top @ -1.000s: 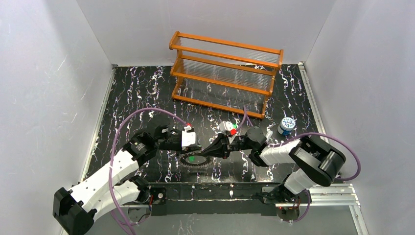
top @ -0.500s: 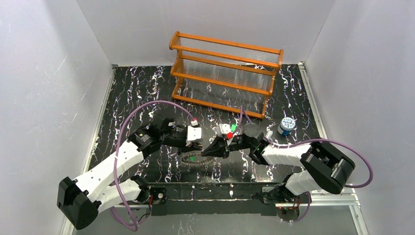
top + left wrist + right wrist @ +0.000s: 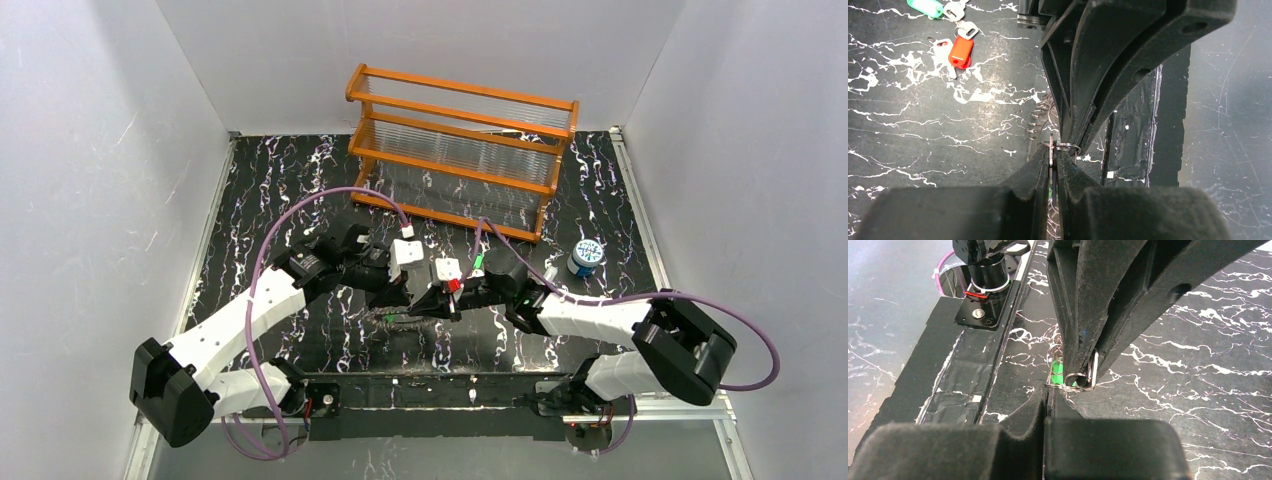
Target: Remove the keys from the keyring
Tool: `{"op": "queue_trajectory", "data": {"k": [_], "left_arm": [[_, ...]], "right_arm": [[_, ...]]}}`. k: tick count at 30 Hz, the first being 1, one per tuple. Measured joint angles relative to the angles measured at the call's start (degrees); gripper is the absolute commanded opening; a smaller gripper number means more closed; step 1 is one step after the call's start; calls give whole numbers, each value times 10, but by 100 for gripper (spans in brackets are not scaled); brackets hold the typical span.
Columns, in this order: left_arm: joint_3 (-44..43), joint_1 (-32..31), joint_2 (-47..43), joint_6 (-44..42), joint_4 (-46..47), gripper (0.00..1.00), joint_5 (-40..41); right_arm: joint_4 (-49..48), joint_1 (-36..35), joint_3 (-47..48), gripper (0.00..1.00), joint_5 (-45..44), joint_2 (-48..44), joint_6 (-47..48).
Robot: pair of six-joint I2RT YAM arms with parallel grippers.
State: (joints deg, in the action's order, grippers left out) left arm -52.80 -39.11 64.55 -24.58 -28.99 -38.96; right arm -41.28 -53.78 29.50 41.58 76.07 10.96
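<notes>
Most of the keyring [image 3: 1038, 120] hidden; green key [image 3: 924, 6] cut off by top edge.

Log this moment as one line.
left tool: shut on keyring | right tool: shut, tip at wire loop | green key at loop | red key, second green key loose on table

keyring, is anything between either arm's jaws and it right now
Nothing visible. The left gripper is shut on the keyring, held edge-on. The right gripper meets it tip to tip and seems shut on the small wire loop beside a green key.
</notes>
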Motion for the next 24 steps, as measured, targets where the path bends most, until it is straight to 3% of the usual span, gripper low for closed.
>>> {"op": "queue_trajectory", "data": {"k": [9, 24], "left_arm": [[-2, -8, -8, 4, -5, 0, 7], [-2, -35, -62, -64, -17, 0, 24]], "right_arm": [[38, -7, 10, 1, -19, -13, 12], [29, -3, 12, 1, -24, -23, -40]]}}
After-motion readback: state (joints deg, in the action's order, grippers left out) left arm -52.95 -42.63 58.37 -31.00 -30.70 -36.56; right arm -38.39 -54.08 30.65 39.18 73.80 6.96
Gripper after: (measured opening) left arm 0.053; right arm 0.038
